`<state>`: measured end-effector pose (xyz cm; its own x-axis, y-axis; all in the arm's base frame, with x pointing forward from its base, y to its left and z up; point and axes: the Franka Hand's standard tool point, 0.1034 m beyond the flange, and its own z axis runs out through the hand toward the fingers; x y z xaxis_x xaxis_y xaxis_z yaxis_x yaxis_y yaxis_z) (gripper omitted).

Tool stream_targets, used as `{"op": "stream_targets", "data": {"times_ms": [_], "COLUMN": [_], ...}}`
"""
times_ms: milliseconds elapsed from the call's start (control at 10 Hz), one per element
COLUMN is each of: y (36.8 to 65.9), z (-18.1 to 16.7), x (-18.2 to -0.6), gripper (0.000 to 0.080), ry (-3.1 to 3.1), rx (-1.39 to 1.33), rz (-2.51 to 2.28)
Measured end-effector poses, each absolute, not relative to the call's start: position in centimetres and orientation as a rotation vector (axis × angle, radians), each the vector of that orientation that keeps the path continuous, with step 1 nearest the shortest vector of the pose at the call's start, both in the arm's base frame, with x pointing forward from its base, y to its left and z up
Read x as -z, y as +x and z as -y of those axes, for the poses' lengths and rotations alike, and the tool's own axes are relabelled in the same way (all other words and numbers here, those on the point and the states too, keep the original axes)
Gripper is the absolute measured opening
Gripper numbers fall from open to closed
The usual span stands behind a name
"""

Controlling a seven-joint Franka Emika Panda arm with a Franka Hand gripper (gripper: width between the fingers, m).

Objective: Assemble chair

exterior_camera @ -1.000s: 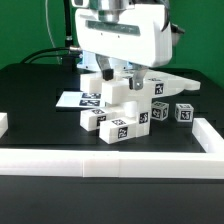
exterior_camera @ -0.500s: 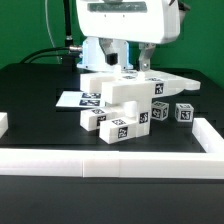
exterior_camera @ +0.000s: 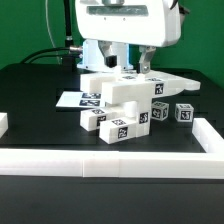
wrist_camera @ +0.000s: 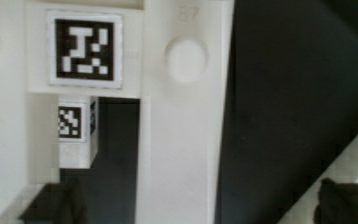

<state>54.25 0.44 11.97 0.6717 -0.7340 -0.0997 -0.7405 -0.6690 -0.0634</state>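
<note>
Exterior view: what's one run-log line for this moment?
gripper: open, above chair parts | chair parts: clustered, not held | marker board: beside them

Shows smooth, matte white plastic chair parts (exterior_camera: 125, 92) with flat printed black-and-white tags (exterior_camera: 122, 128), and a dull black table (exterior_camera: 30, 95).

Arm (exterior_camera: 125, 20) reaches straight down; gripper (exterior_camera: 126, 60) hangs low over the counter, fingers (exterior_camera: 146, 58) spread wide apart.
</note>
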Motion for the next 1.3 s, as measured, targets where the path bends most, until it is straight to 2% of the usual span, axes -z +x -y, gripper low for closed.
{"op": "stream_targets", "data": {"times_ms": [200,500,900,1300], "y": [54.2,54.2,52.9,52.5], "z": [-0.3,-0.2,0.0,0.3], "x": [-12.0,-11.9,-12.8,-12.9], "gripper": [0.0649,0.0649,0.0649,0.0649], "ry": [-2.921,-2.977,-3.045,-2.995], "rx": [-0.077,-0.065,-0.018,-0.017], "rz": [-0.825,-0.583,0.258,0.586]}}
